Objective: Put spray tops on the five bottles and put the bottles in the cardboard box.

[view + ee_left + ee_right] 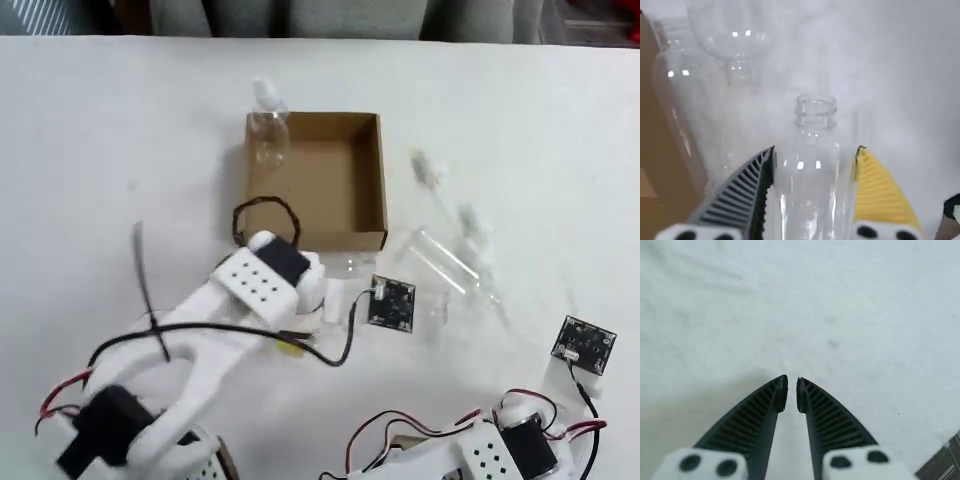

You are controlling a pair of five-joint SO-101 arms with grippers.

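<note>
My left gripper (815, 152) is shut on a clear, capless bottle (812, 175), its black and yellow fingers pressed against the bottle's sides below the threaded neck. In the high view the left arm (262, 280) hangs over the table just in front of the cardboard box (372, 180). A clear bottle with a spray top (268, 132) stands at the box's far-left corner. More clear bottles (445, 258) lie on the table right of the box, with loose spray tops (426, 170) beyond them. My right gripper (791, 389) is shut on nothing, low over bare white table.
Two further clear bottles (737, 47) lie just beyond the held one, beside the box wall (649, 165). The right arm (520, 445) sits at the near right edge. Cables (265, 205) loop over the box's front wall.
</note>
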